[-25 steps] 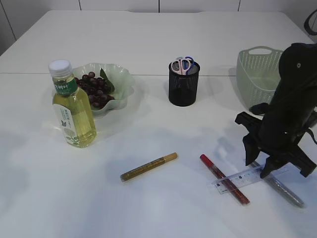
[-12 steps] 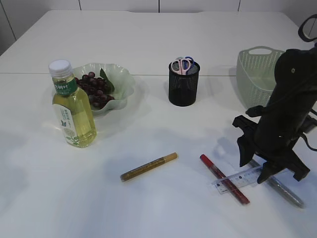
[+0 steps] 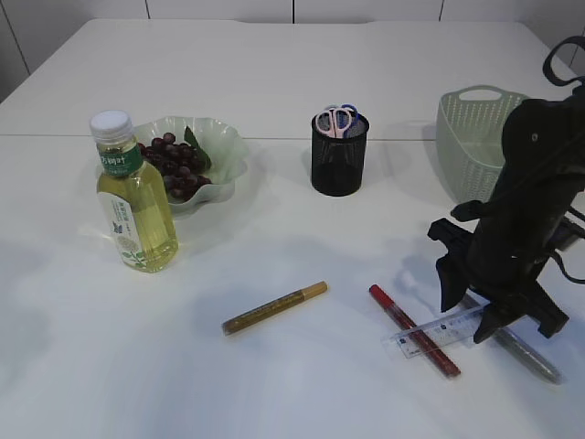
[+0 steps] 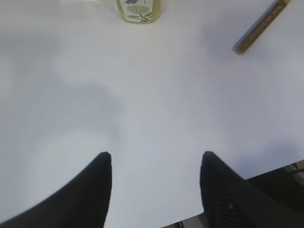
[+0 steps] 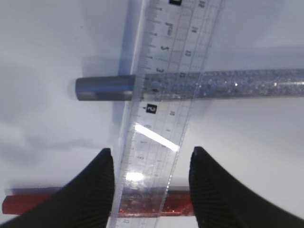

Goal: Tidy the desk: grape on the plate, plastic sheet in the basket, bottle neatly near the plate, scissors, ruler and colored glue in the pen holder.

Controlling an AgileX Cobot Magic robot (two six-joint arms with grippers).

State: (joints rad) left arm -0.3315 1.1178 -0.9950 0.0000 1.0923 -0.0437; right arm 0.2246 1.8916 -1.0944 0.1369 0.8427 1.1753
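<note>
A clear ruler [image 3: 437, 330] [image 5: 166, 95] lies across a red glue pen [image 3: 413, 330] [image 5: 19, 204] and a silver glitter pen [image 3: 527, 351] [image 5: 237, 83]. My right gripper [image 3: 471, 315] [image 5: 152, 156] hangs open just above it, a finger on each side of the ruler, not clamping it. A gold glue pen [image 3: 274, 308] [image 4: 261, 26] lies mid-table. The scissors [image 3: 338, 117] stand in the black pen holder [image 3: 338, 165]. Grapes [image 3: 174, 165] sit on the pale green plate [image 3: 227, 146], with the bottle [image 3: 135, 197] [image 4: 139, 9] beside it. My left gripper [image 4: 155, 154] is open over bare table. The plastic sheet is out of view.
A green basket [image 3: 471, 137] stands at the back right, just behind my right arm. The table's near edge shows under my left gripper in the left wrist view.
My right gripper has spread its fingers wider and shifted slightly left over the ruler. The left gripper and the other objects have not moved.
</note>
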